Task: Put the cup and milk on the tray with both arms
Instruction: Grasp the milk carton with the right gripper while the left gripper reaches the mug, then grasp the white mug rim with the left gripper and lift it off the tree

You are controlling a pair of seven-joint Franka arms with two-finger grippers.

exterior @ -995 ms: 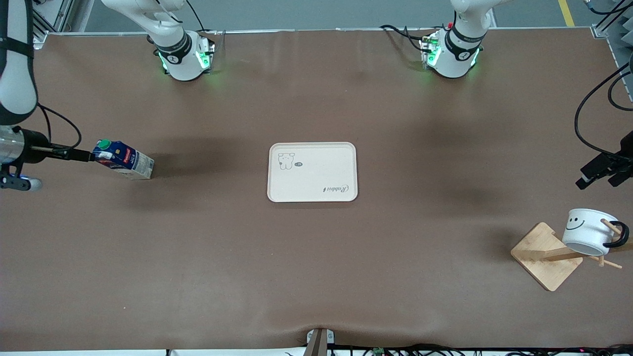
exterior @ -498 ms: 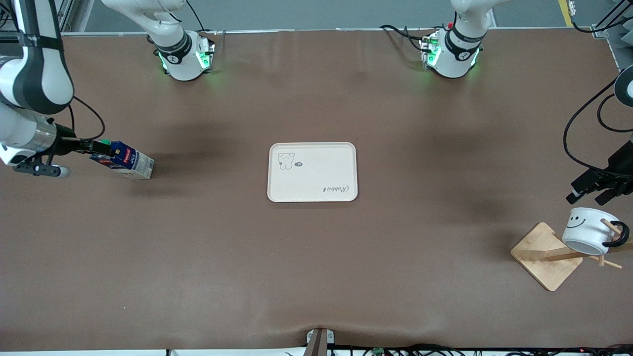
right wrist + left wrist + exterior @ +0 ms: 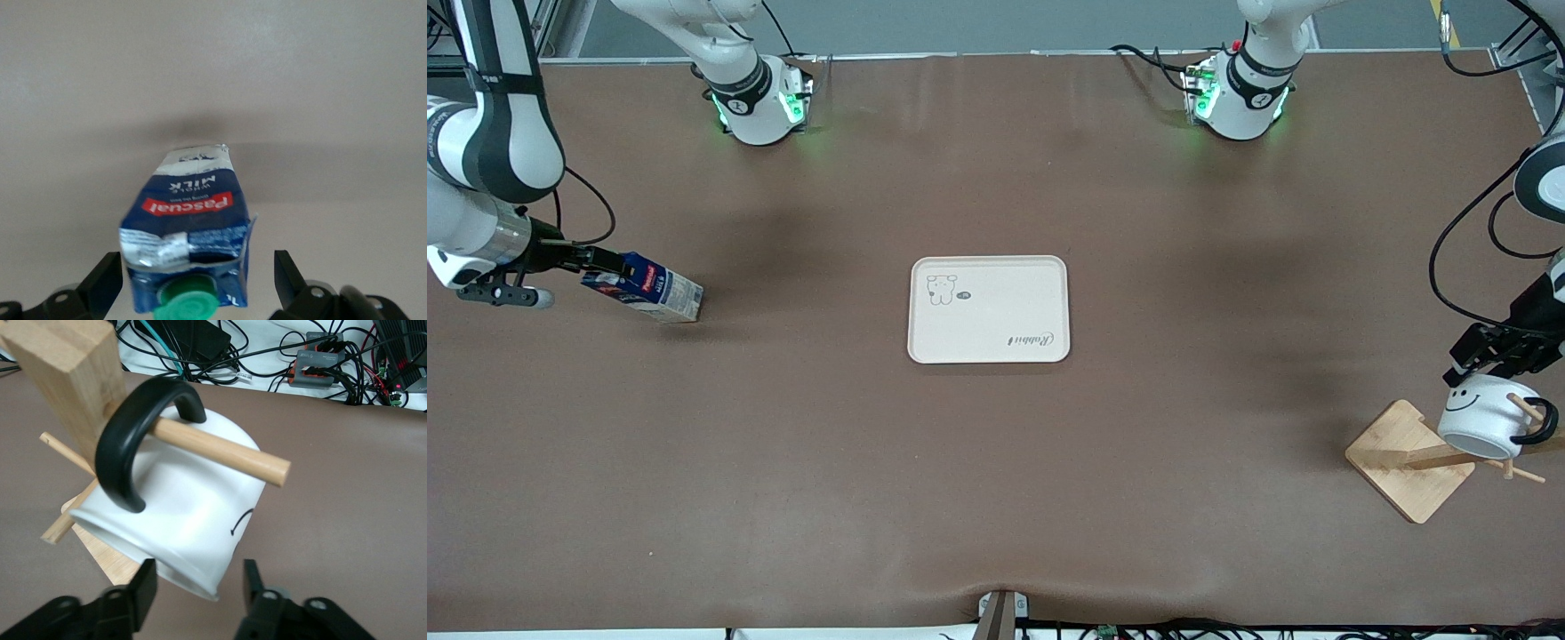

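The table (image 3: pixel 996 498) carries broad bare brown surface on every side of the tray (image 3: pixel 988 342), which lies at its middle, well apart from both grippers and with all four rounded edges free.

The right gripper (image 3: pixel 599 260) sits at the right arm's end of the table, its fingers (image 3: pixel 100 283) spread wide on either side of the capped top of the milk (image 3: pixel 645 293); in the right wrist view a gap shows between each finger and the milk's edges.

The left gripper (image 3: pixel 1494 356) hangs just above the cup (image 3: pixel 1485 416) at the left arm's end. Its fingers (image 3: pixel 143 583) are open and straddle the cup's rim. The cup hangs tilted by its black handle (image 3: pixel 127 447) on a peg (image 3: pixel 220 450) of the wooden stand (image 3: pixel 1409 462), whose square base rests near the table's edge.
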